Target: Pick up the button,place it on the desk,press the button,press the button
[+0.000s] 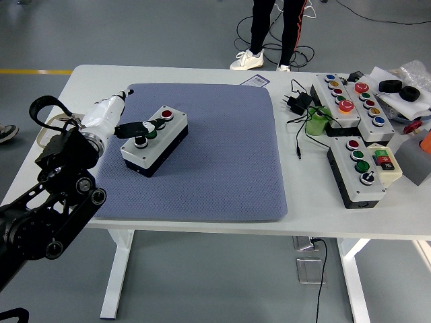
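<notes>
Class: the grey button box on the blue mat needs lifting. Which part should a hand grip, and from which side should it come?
Probably grip the button box across its two long side walls, coming from above. The box is a long block lying flat and angled on the blue mat; its top carries four controls, so the plain long sides likely give the fingers flat surfaces.

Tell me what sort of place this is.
Probably a robotics lab or test workshop: a white table with spare button control panels, loose cables on a bare grey floor, and the left hand at a button box.
</notes>
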Controlling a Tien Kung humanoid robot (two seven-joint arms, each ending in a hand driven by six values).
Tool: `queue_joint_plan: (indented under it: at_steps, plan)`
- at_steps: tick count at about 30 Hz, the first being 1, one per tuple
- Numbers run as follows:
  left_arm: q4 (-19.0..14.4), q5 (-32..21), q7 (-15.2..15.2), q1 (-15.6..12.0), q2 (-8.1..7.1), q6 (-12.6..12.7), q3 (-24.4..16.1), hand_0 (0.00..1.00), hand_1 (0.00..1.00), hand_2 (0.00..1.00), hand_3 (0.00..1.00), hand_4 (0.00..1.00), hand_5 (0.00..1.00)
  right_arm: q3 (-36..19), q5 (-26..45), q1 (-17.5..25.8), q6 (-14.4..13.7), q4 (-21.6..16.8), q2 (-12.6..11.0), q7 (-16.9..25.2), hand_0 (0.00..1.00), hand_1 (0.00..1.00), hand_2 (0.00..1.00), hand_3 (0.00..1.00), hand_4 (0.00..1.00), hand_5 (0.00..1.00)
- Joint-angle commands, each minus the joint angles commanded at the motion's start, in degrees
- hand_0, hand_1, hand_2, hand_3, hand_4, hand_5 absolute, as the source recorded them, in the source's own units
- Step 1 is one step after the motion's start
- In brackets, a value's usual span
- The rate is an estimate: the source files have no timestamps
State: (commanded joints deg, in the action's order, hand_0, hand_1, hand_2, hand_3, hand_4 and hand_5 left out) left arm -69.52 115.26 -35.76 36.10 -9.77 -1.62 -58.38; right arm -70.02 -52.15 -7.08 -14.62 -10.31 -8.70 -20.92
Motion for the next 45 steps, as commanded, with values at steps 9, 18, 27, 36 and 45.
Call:
queue_joint_plan:
  at_steps: [9,18,27,36,45]
  plan:
    - [5.8,-2.6,-1.2,3.1,3.29,-1.4,0.8,0.998,0.998,0.998,0.998,0.998,0.773,0.3,-0.1,0.1,0.0,0.0,0.0,-0.1,0.643,0.530,0.628,0.613,0.246,0.325]
    - [11.7,-1.5,-1.2,5.8,5.61,-0.3,1.9,0.998,0.998,0.998,0.998,0.998,0.778,0.4,-0.3,0.1,0.0,0.0,-0.1,-0.1,0.642,0.530,0.629,0.613,0.246,0.326]
    - [18.7,-1.2,-1.2,7.9,7.31,1.5,4.5,0.998,0.998,0.998,0.998,0.998,0.774,0.7,-0.4,0.1,0.0,0.0,-0.1,-0.3,0.643,0.531,0.628,0.613,0.246,0.323]
    - [22.5,-1.4,-1.2,9.1,8.68,2.8,7.7,0.897,0.980,0.998,0.998,0.988,0.530,1.0,-0.6,0.2,0.0,0.0,-0.1,-0.4,0.644,0.530,0.628,0.612,0.247,0.324]
    - [23.5,1.2,-1.2,9.4,9.01,5.5,9.8,0.786,0.904,0.956,0.998,0.957,0.363,1.1,-1.0,0.7,0.0,0.0,-0.2,-0.6,0.644,0.530,0.628,0.612,0.247,0.324]
